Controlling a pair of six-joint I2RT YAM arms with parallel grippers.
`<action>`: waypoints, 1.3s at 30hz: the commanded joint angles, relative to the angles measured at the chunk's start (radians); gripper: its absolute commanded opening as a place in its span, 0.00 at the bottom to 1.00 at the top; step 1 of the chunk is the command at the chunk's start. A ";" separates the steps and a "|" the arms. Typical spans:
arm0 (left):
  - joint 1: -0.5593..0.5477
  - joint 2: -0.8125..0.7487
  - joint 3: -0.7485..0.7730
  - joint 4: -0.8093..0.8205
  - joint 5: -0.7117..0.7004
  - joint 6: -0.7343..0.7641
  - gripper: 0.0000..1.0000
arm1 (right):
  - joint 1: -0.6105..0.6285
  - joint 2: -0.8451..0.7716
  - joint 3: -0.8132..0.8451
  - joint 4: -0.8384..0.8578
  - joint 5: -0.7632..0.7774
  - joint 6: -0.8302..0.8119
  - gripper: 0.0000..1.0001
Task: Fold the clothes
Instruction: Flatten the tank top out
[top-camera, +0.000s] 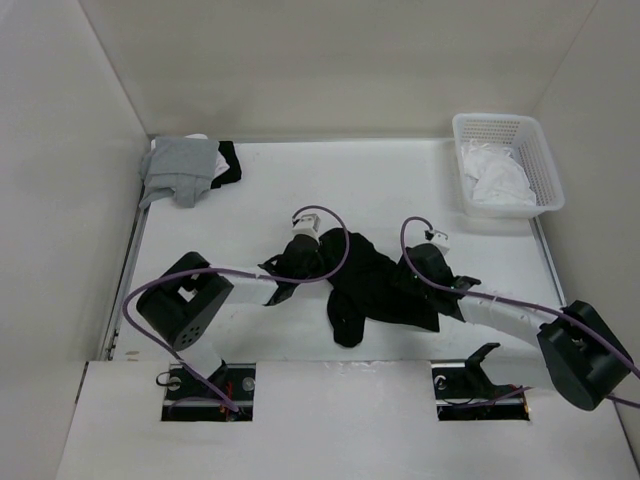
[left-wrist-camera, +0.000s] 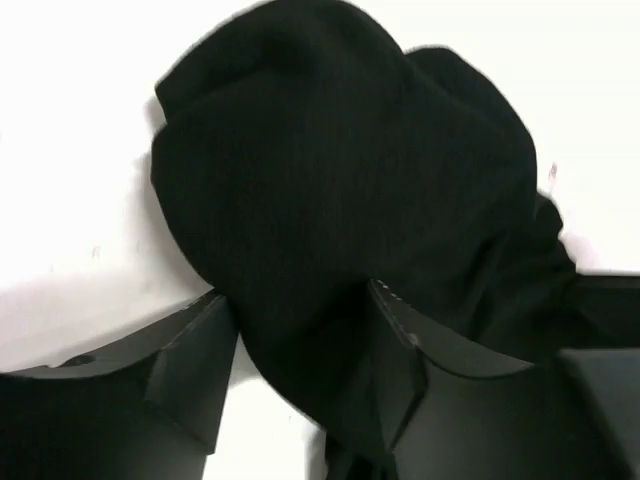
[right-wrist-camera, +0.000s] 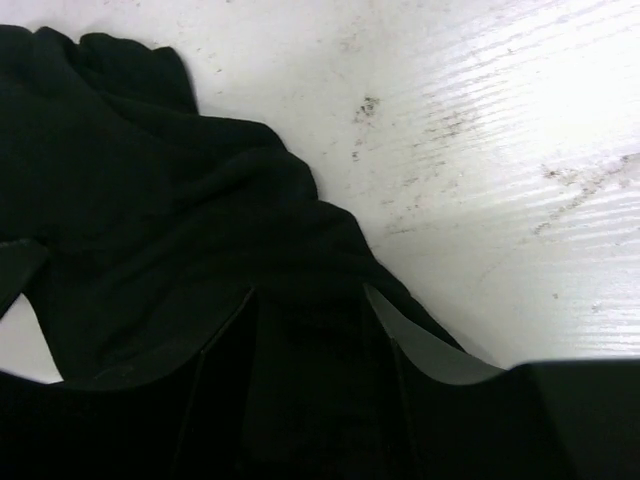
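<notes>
The clothes (top-camera: 375, 290), one black garment of thin fabric, lie crumpled in a heap at the middle of the white table (top-camera: 300, 190). My left gripper (top-camera: 322, 258) is at the heap's left edge. In the left wrist view its jaws stand apart around a bunched fold (left-wrist-camera: 330, 200). The cloth touches the right finger (left-wrist-camera: 400, 350), and a strip of table shows beside the left finger (left-wrist-camera: 190, 360). My right gripper (top-camera: 408, 285) is low over the heap's right side. Its fingers (right-wrist-camera: 400, 345) stand part open, and black fabric (right-wrist-camera: 150, 230) lies between and below them.
A white basket (top-camera: 540, 170) holding a white cloth (top-camera: 495, 185) stands at the back right. A light grey garment (top-camera: 185, 170) lies on a dark piece (top-camera: 230, 165) in the back left corner. White walls enclose the table on three sides.
</notes>
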 joint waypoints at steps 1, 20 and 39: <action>0.029 0.056 0.074 0.068 0.011 -0.028 0.48 | 0.026 -0.003 0.013 -0.013 0.094 0.022 0.50; 0.058 0.145 0.209 0.129 -0.070 0.056 0.45 | -0.046 0.341 0.287 0.102 0.038 -0.191 0.49; -0.285 -0.755 0.236 -0.424 -0.496 0.262 0.03 | 0.293 -0.518 0.335 -0.204 0.151 -0.242 0.00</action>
